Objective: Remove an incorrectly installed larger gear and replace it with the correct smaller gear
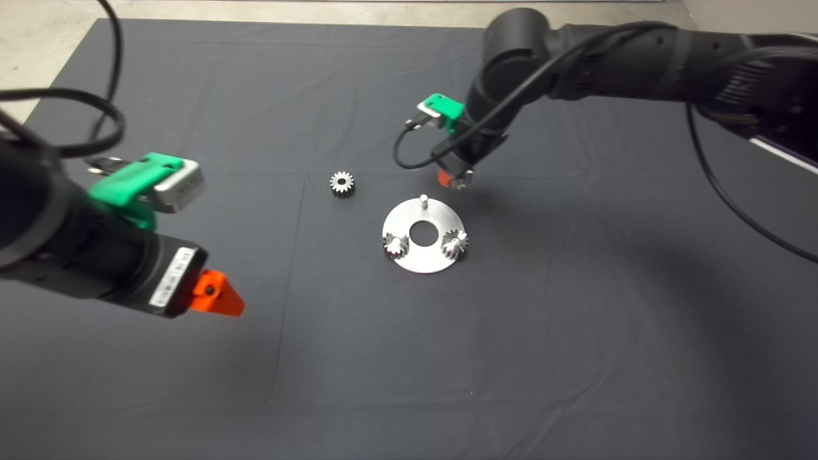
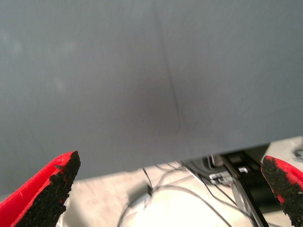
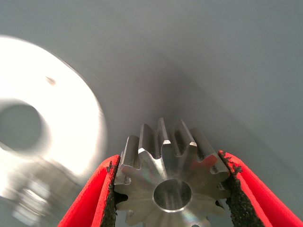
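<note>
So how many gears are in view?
4: two on the round plate at and, one small gear on the mat, one large gear in the right gripper.

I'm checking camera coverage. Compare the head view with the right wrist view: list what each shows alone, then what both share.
Head view only: the smaller gear lying on the mat, two pinned gears on the plate, a bare pin, and the left gripper hovering.

Right wrist view only: the larger gear's teeth and centre hole, clamped between the right gripper fingers.

Both: the round plate and mat.
</note>
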